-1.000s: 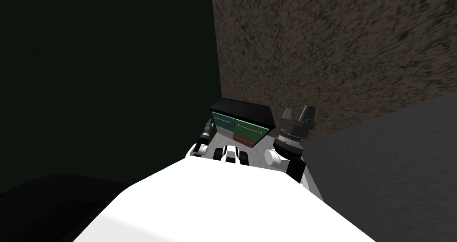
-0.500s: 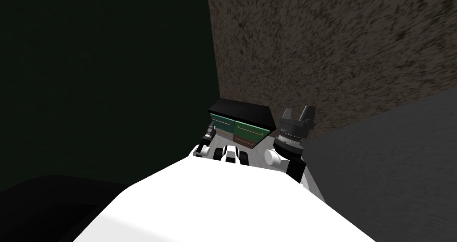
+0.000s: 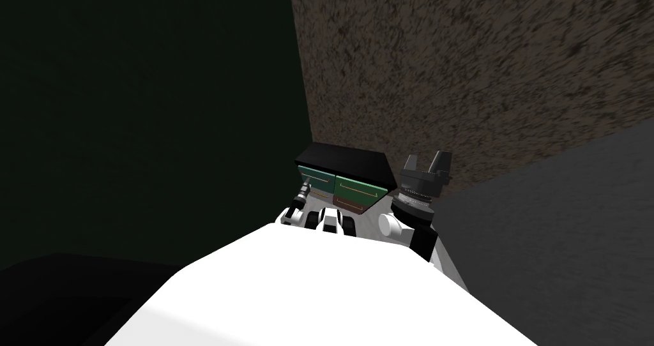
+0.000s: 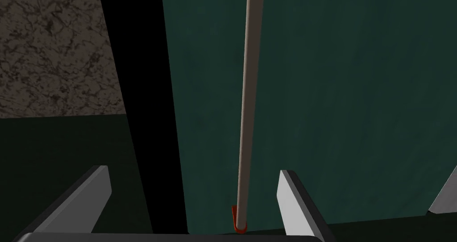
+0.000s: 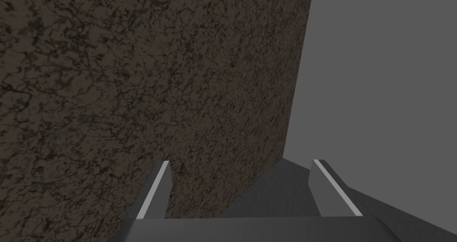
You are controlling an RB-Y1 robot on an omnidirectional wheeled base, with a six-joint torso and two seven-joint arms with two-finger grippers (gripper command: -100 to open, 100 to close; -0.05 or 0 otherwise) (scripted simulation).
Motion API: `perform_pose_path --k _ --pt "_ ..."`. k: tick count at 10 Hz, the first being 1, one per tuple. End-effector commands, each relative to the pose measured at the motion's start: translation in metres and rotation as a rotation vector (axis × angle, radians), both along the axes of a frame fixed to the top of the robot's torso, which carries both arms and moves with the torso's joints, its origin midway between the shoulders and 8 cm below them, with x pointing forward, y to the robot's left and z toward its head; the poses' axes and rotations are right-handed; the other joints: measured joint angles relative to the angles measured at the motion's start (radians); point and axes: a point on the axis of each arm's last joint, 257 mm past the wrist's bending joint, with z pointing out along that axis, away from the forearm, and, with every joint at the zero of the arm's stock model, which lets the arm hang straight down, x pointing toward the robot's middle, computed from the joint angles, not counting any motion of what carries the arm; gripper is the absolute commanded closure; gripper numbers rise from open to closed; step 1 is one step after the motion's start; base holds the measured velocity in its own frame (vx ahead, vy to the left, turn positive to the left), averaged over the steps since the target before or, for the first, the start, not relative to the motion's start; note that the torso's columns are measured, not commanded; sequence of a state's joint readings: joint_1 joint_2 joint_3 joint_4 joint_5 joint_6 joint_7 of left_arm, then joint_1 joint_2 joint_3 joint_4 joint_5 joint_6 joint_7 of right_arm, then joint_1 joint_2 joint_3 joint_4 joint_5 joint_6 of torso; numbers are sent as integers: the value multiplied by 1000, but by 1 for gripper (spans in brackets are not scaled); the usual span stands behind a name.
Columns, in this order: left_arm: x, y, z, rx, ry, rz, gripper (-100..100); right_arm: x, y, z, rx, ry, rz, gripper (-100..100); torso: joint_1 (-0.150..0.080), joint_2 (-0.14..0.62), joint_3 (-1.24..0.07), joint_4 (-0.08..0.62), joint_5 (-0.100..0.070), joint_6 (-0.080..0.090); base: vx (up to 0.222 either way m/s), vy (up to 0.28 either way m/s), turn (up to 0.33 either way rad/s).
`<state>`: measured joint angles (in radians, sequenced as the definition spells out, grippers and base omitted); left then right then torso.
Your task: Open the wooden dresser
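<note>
A low dresser (image 3: 345, 160) with a black top stands in the corner ahead, with green upper drawers and a grey and a brown lower one. My left gripper (image 3: 307, 182) reaches to its upper left green drawer (image 3: 317, 177). In the left wrist view the gripper (image 4: 192, 199) is open, and the drawer's thin pale bar handle (image 4: 247, 110) runs between its fingers, nearer one finger (image 4: 292, 201). The green drawer front (image 4: 348, 96) lies close behind. My right gripper (image 3: 426, 160) is raised beside the dresser's right end, open (image 5: 238, 181) and holding nothing.
A speckled brown wall (image 3: 479, 61) rises behind the dresser. A dark green wall (image 3: 147, 106) closes the left side and a plain grey wall (image 3: 562, 233) the right. A narrow strip of pale floor (image 3: 378, 207) shows before the dresser.
My left arm has stretched forward and its gripper has come up to the upper left green drawer. The view has shifted slightly. The right arm has not moved.
</note>
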<state>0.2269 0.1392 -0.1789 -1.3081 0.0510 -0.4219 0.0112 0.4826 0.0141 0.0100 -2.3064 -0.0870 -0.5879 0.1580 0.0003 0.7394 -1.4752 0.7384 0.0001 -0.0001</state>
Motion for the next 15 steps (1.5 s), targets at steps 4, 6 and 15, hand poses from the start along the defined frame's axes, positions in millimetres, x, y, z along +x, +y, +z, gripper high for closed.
perform_pose_path --k 4,6,15 --pt "-8 -28 -42 -27 85 -25 -100 0 0 0 0 0 0 0 0 -2 -1 -1 0 0 54 21 -58" --pt "-11 -56 -55 -71 116 -35 -100 0 0 0 0 0 0 0 0 -2 -1 0 0 0 62 29 -57" --pt "-10 -62 -50 -77 113 -43 100 0 0 0 0 0 0 0 1 -1 0 -3 2 1 -43 15 2"
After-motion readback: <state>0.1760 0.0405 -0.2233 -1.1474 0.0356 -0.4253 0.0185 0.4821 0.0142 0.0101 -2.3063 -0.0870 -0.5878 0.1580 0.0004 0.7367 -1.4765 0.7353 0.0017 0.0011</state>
